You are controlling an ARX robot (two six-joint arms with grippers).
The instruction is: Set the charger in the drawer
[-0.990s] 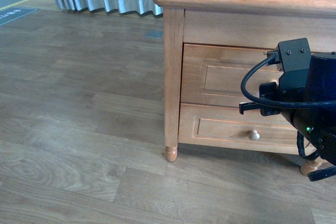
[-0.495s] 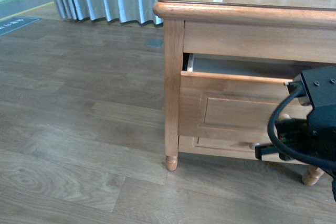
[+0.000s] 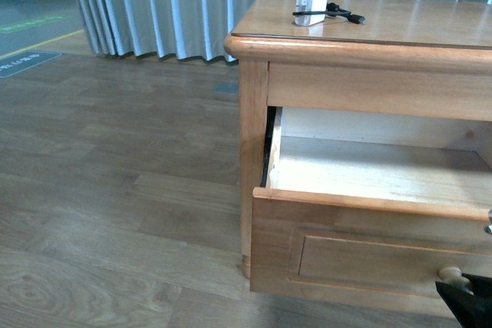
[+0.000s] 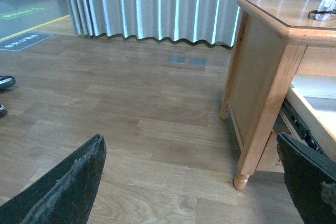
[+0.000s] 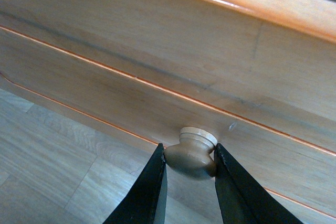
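Note:
The white charger [image 3: 311, 9] lies on the cabinet top [image 3: 430, 24], its black cable trailing to the right; the left wrist view shows the charger [image 4: 326, 9] far off at the edge. The top drawer [image 3: 361, 251] is pulled well out, its pale bare inside [image 3: 369, 170] showing. My right gripper [image 5: 190, 162] is shut on the drawer knob [image 5: 193, 151], one black finger on each side; in the front view only the knob [image 3: 451, 275] and a dark corner of the gripper [image 3: 470, 303] show. My left gripper [image 4: 191, 182] hangs open over the floor, left of the cabinet.
The cabinet's turned leg [image 4: 241, 181] stands on the wood-plank floor [image 3: 115, 190]. Grey curtains [image 3: 169, 5] hang behind. A shoe [image 4: 5, 82] lies far out on the floor, and floor sockets [image 4: 188, 60] sit near the curtains.
The top drawer has gone from shut to pulled far out toward me. My right arm has dropped back with the knob, now mostly out of the front view, which has tilted upward.

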